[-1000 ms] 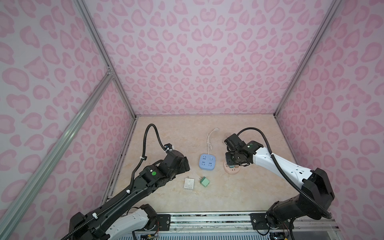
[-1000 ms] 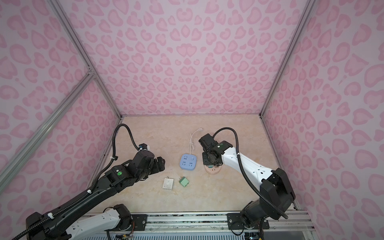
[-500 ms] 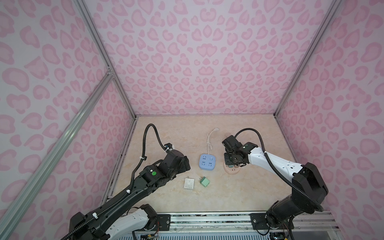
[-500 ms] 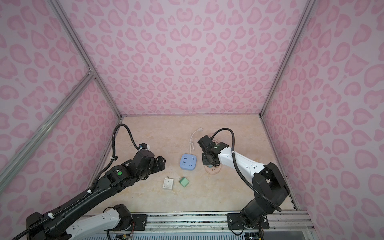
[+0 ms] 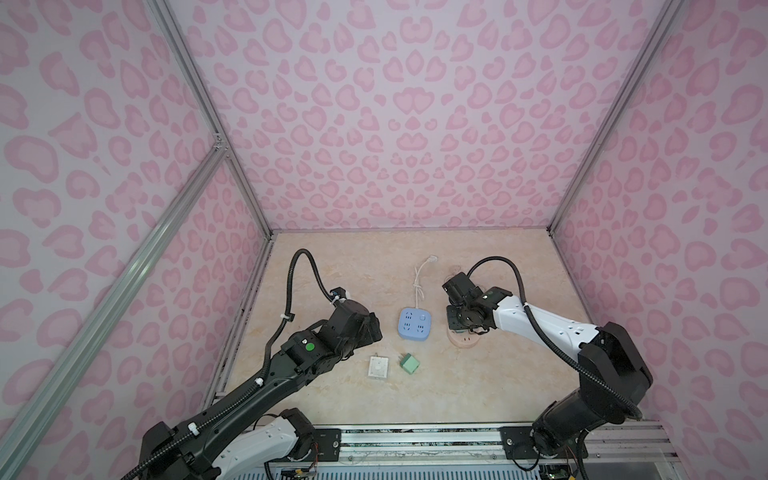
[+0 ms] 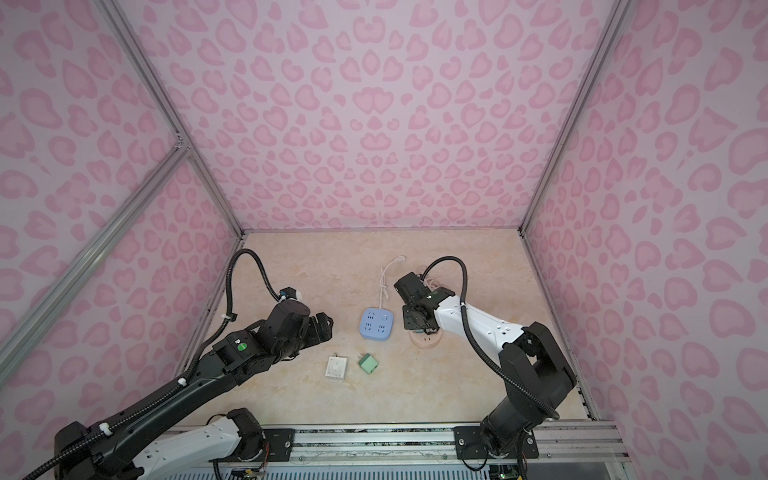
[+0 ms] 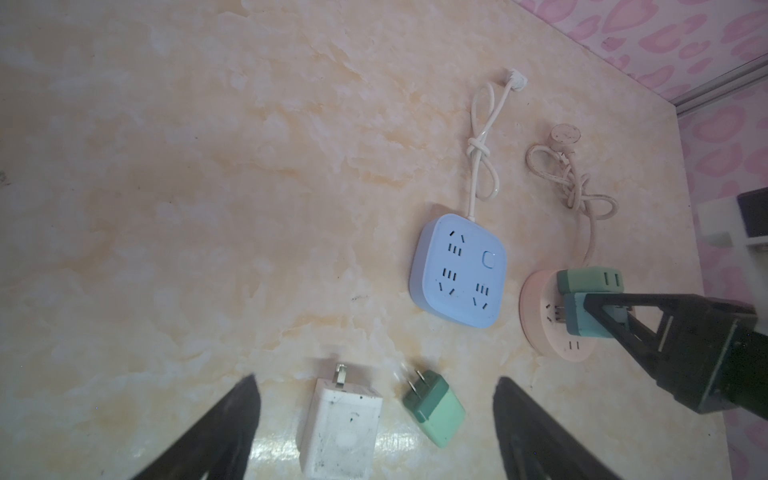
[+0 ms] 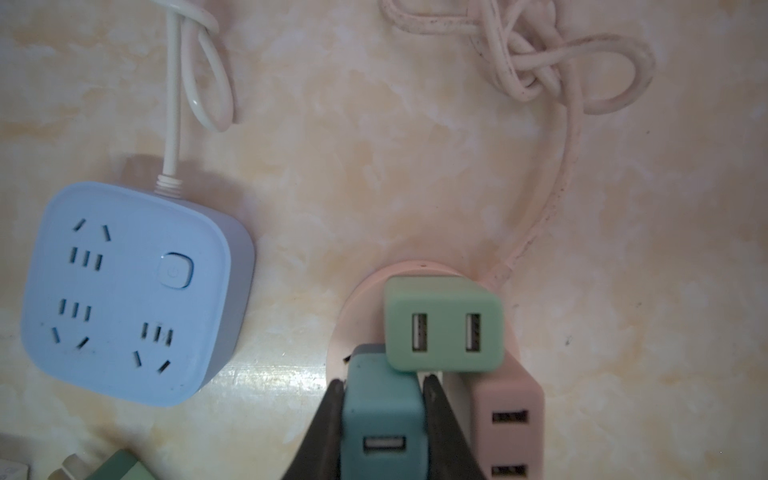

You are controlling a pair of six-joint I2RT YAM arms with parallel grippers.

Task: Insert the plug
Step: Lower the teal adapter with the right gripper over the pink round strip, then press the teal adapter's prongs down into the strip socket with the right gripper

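While the right gripper (image 8: 384, 380) clamps the teal plug (image 8: 380, 419) between both fingers, the plug stands over the pink round socket (image 7: 540, 332), on the side toward the blue power strip (image 5: 414, 329). Whether its prongs are fully seated: cannot tell.

Socket sits right of centre on the table (image 5: 478, 386), just right of the strip. Already on it: a light green two-port charger (image 8: 444, 324) at the far side, touching the teal plug, and a pink charger (image 8: 507, 411) to the right.

Left gripper (image 7: 375, 379): jaws wide, holding nothing, hovering left of the strip. Near it lie a white charger (image 7: 340, 424) and a green charger (image 7: 436, 407), side by side, prongs pointing far.
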